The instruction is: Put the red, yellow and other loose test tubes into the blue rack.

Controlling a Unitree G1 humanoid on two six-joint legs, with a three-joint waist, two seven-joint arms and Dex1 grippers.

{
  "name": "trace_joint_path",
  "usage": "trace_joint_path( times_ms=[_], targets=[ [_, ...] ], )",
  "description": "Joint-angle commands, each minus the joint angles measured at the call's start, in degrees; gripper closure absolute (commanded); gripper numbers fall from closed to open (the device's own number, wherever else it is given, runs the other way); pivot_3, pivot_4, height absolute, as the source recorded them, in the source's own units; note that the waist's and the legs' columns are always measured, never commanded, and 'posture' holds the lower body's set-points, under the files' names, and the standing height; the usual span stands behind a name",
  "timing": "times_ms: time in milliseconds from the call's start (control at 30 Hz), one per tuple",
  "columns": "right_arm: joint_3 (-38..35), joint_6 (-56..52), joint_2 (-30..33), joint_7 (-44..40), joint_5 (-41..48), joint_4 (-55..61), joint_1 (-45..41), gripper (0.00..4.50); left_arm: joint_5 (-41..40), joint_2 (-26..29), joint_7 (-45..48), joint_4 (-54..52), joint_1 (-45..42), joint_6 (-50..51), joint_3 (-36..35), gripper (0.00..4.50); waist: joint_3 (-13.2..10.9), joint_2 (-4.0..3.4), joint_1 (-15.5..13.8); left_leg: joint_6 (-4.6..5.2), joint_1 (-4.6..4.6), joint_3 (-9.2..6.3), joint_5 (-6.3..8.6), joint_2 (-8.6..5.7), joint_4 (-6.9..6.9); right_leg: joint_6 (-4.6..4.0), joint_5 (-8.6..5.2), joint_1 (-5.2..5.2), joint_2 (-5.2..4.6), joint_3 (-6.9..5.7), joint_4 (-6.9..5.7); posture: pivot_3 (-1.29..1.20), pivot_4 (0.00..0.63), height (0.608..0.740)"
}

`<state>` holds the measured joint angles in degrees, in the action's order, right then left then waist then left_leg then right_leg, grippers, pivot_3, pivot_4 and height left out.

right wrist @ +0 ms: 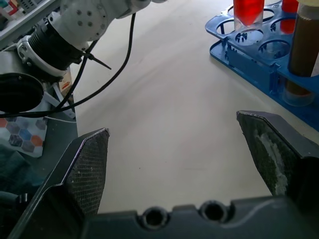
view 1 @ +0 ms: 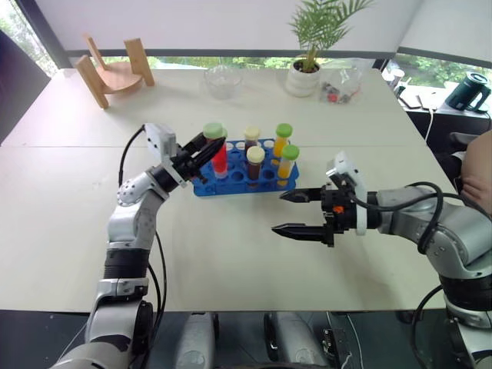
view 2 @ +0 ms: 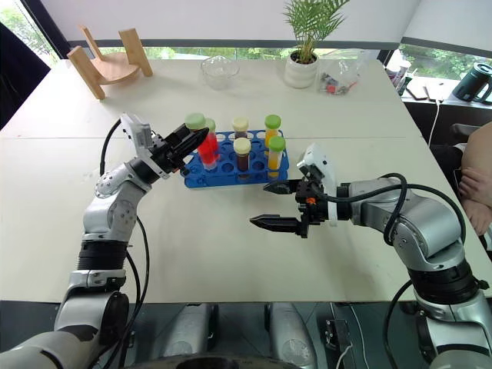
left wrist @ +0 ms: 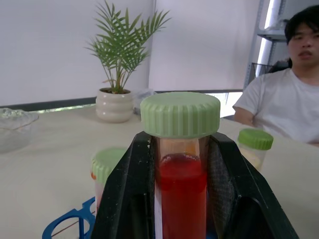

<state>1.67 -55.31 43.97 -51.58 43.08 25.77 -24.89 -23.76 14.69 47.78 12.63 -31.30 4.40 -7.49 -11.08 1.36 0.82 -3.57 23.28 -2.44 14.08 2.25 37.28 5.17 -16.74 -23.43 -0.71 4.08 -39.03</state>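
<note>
A red test tube (view 1: 219, 157) with a pale green cap hangs pinched between the black fingers of the left gripper (view 1: 206, 146), just above the left end of the blue rack (view 1: 242, 178) at the centre of the frame. In the left wrist view the two fingers (left wrist: 124, 199) press on either side of the tube below its cap, and the right wrist view shows its rounded tip poised over an empty hole at the near left corner, not yet seated.

Five capped tubes already stand upright in the rack: another red one with a pale green cap, a dark brown one with a cream cap (view 1: 254, 163), another cream-capped one behind it (view 1: 251, 137), and two orange-yellow ones with green caps (view 1: 288, 161) toward the right end.

To the right of centre, the right gripper (view 1: 290, 212) hovers over bare tabletop (view 1: 231, 254) in front of the rack, its fingers spread wide and holding nothing.

No other loose tube can be made out on the tabletop, so the task looks close to done, with this red tube apparently the last to lower. A potted plant (view 1: 307, 69), a glass bowl (view 1: 223, 81) and a wooden stand (view 1: 115, 69) line the far edge.
</note>
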Motion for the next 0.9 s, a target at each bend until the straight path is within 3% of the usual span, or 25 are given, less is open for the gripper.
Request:
trace_joint_path(
  times_ms=[33,900],
  targets=[
    [-1.66,0.24,0.1,0.81,1.04,1.98,-0.14,0.0,1.09,-0.01,0.04,1.01,-0.81,-3.73,0.34,3.66,0.0,0.0,0.0,0.0,0.0,0.0,0.0,0.0,0.0,0.0,0.0,0.0,0.0,0.0,0.0,0.0,0.15,0.74],
    [0.1,2.65,-1.65,2.1,-0.47,-0.01,0.18,0.0,1.92,0.57,-0.29,0.05,0.58,-3.2,2.94,3.66,0.0,0.0,0.02,0.0,-0.02,0.0,0.0,0.0,-0.02,0.0,0.0,0.02,0.01,0.0,0.02,0.0,0.15,0.74]
  ],
)
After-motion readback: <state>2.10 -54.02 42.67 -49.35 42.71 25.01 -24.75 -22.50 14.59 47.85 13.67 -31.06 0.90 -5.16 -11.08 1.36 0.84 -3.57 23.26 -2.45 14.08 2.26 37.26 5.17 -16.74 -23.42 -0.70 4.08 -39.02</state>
